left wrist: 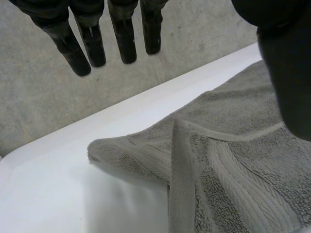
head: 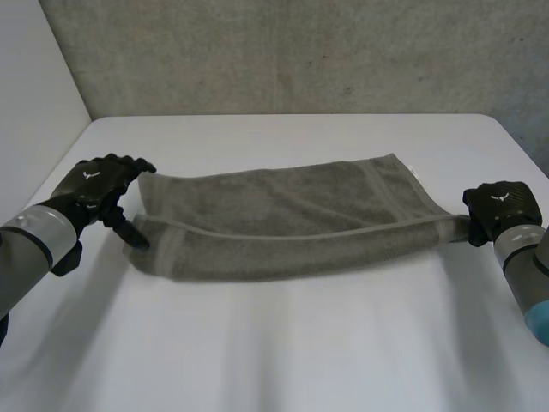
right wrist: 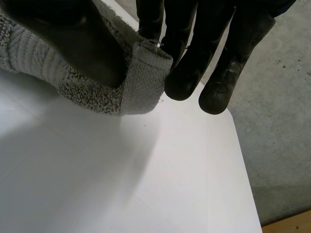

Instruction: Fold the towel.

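Right hand (right wrist: 194,43): thumb and fingers pinched on the right end corner of the towel (head: 283,215). Towel: grey, folded lengthwise into a long band, lying across the middle of the table (head: 283,343), with a hem line along its length. Left hand (head: 101,184): at the towel's left end, fingers straight and spread clear of the cloth, thumb over the cloth, contact not discernible. Table: white. Wall (head: 300,51): grey, behind the table.

Towel (right wrist: 141,82) corner — partly under thumb of right hand (right wrist: 194,48), rest runs off edge. Left hand (left wrist: 286,73) thumb hides towel behind it. Left forearm (head: 34,245) cut off.
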